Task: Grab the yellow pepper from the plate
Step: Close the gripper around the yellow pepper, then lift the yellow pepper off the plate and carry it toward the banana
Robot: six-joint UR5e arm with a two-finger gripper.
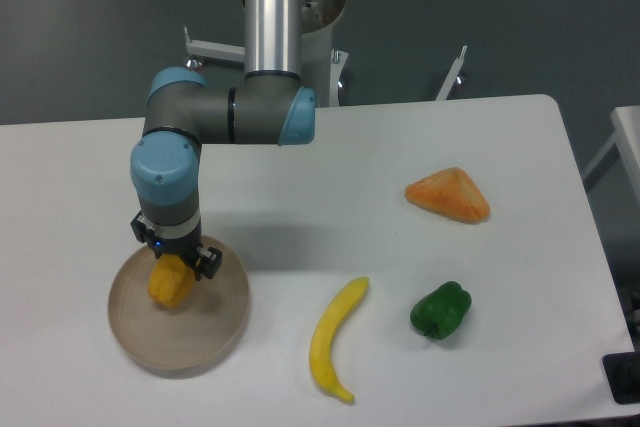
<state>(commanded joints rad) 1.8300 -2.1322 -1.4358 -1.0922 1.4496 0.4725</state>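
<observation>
The yellow pepper (170,284) is a small yellow-orange lobed fruit over the upper left part of the round beige plate (205,342). My gripper (173,269) points straight down, right on top of the pepper, with its black body just above it. The black fingers show apart on either side of the pepper's top, but I cannot see whether they touch the pepper. I cannot tell whether the pepper rests on the plate or is slightly raised.
A long yellow banana (335,339) lies right of the plate. A green pepper (440,310) sits further right, and an orange triangular wedge (448,195) lies behind it. The arm's base column (273,7) stands at the table's back edge.
</observation>
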